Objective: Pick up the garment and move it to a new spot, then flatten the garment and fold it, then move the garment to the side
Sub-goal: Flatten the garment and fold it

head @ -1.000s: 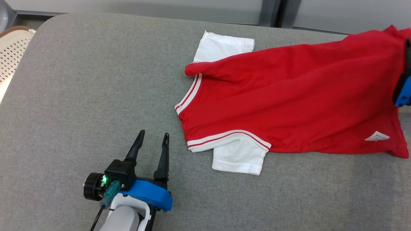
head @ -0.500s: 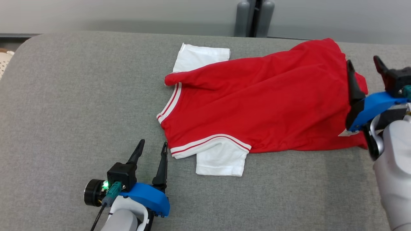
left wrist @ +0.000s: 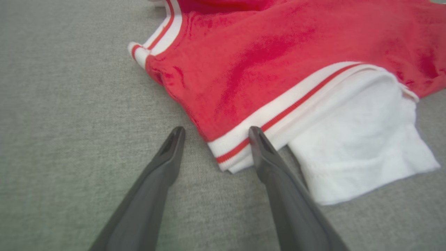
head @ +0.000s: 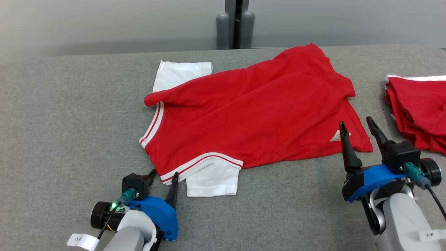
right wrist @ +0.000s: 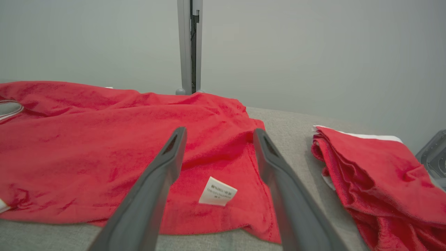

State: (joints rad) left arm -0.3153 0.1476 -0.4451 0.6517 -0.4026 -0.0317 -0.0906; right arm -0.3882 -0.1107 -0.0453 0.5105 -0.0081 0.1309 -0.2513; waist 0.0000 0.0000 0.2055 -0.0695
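Note:
A red garment [head: 251, 111] with white sleeves and white-striped trim lies spread on the grey surface [head: 69, 122], collar to the left, hem to the right. My left gripper [head: 163, 174] stands open at the near shoulder corner; in the left wrist view its fingers [left wrist: 167, 164] straddle the striped trim [left wrist: 244, 139] of the garment [left wrist: 264, 55]. My right gripper [head: 355, 127] is open, tips over the hem corner beside the white care label [head: 338, 136]. The right wrist view has the label [right wrist: 217, 191] between the two fingers [right wrist: 163, 167], with the garment [right wrist: 87, 146] beneath.
A second red garment [head: 418, 108], folded, lies at the right edge, also seen as a red pile [right wrist: 379, 174] in the right wrist view. A grey post [head: 235, 24] stands behind the surface against the wall. A dark bin corner [right wrist: 433, 157] shows at the far right.
The head camera has swung right, so the whole scene shifted left. My right gripper has let go of the hem and drawn back to the near hem corner. My left gripper has closed in on the shoulder trim.

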